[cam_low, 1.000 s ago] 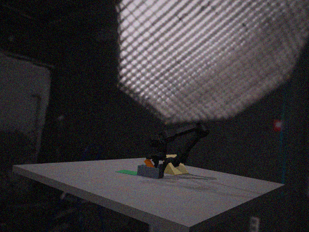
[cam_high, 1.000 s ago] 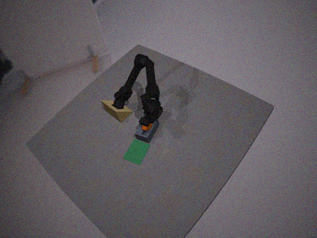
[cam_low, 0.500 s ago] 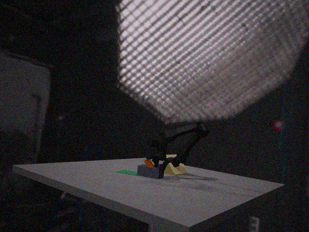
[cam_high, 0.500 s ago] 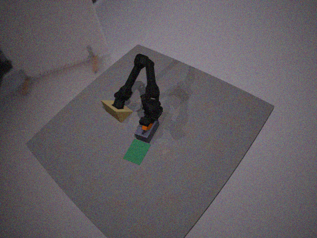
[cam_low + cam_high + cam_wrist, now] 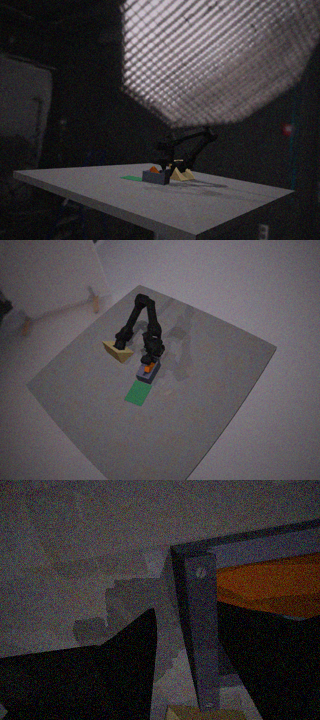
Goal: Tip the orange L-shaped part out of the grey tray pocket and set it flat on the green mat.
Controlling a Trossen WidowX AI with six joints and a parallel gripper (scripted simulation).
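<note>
The orange L-shaped part [image 5: 149, 367] [image 5: 154, 169] [image 5: 270, 582] is tilted in the pocket of the grey tray [image 5: 144, 378] [image 5: 155, 177] [image 5: 201, 630]. Its end toward the mat stands up above the tray's rim; its L-shaped end is low and mostly hidden under my gripper. My gripper [image 5: 150, 360] [image 5: 166, 169] [image 5: 180, 610] is part open, with nothing between its fingers but the tray's end wall in the wrist view. One finger reaches down into the pocket over the low end, the other is outside the wall. The green mat [image 5: 138, 393] [image 5: 131, 178] is bare.
A tan wedge-shaped block [image 5: 117, 353] [image 5: 176, 175] [image 5: 195, 713] stands at the arm's base, beside the tray. The mat lies just past the tray's end, away from the gripper. The table [image 5: 180, 433] [image 5: 90, 191] carries the arm's shadows.
</note>
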